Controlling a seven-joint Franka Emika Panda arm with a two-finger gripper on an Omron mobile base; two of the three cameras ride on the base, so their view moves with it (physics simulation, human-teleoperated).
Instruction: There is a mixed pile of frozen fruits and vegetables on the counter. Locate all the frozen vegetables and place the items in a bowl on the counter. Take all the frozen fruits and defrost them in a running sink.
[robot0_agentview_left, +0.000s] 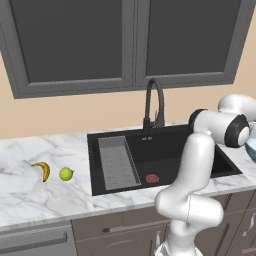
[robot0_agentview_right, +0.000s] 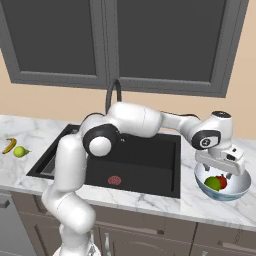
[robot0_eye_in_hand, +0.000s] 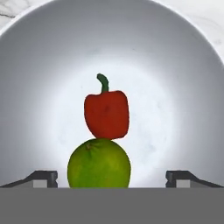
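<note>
My gripper (robot0_agentview_right: 221, 173) hangs open just above the pale bowl (robot0_agentview_right: 240, 187) on the counter (robot0_agentview_right: 150, 204) right of the sink (robot0_agentview_right: 145, 165). Inside the bowl (robot0_eye_in_hand: 175, 87) lie a red stemmed piece (robot0_eye_in_hand: 106, 113) and a green ball (robot0_eye_in_hand: 99, 164), touching each other. The green ball sits between my spread fingertips (robot0_eye_in_hand: 43, 177), with clear gaps on both sides, so nothing is held. On the counter left of the sink (robot0_agentview_left: 165, 155) rest the yellow banana (robot0_agentview_left: 42, 170) and the yellow-green stemmed ball (robot0_agentview_left: 66, 174), close together.
A tall black arched faucet (robot0_agentview_left: 154, 102) stands behind the basin, with a grey ribbed tray (robot0_agentview_left: 117, 162) and a reddish drain (robot0_agentview_left: 152, 178) inside it. Dark wall cabinets (robot0_agentview_left: 125, 40) hang above. My arm stretches across the sink toward the right.
</note>
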